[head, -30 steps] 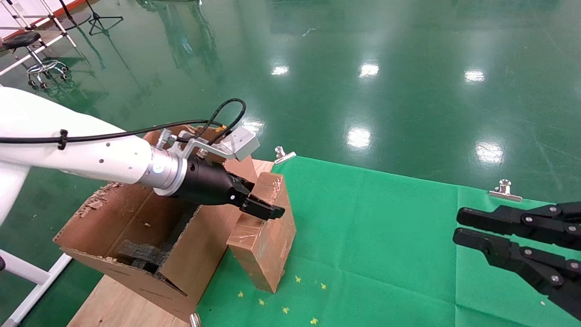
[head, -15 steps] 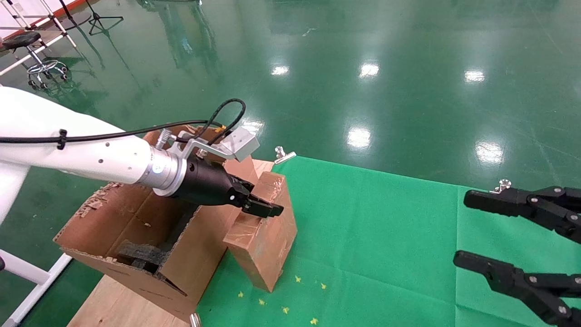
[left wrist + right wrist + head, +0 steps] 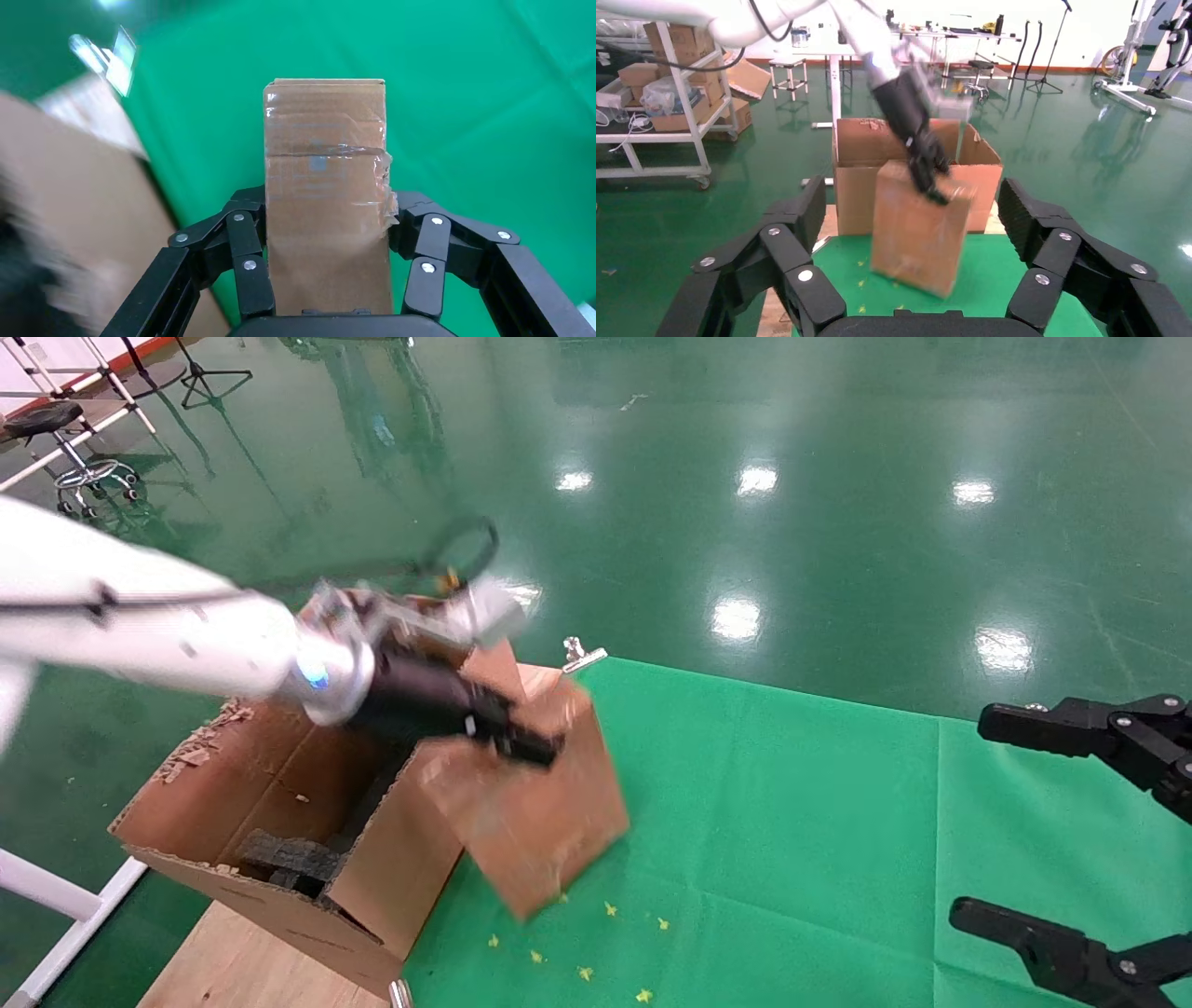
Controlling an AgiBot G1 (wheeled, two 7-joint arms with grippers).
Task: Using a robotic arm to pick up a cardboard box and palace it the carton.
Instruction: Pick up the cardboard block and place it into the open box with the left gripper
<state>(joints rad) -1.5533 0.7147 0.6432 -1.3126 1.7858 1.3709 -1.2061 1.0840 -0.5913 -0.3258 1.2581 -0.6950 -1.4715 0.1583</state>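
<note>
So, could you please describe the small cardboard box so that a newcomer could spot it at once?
Find the green cloth and the big flapped carton at its edge. Beside that carton, the left tool holds the cardboard box tilted. It is far smaller than the carton, sealed, and wrapped in shiny clear tape.

The robotic arm [image 3: 140,635] is a white tube with small dark screw holes, ending in a silver wrist with a blue light. A black cable, clipped on, loops at about its 1 o'clock. Its left gripper [image 3: 327,263] is black linkage with silver rivets. The right gripper [image 3: 916,260] looks all black, with ribbed pads apparently.
</note>
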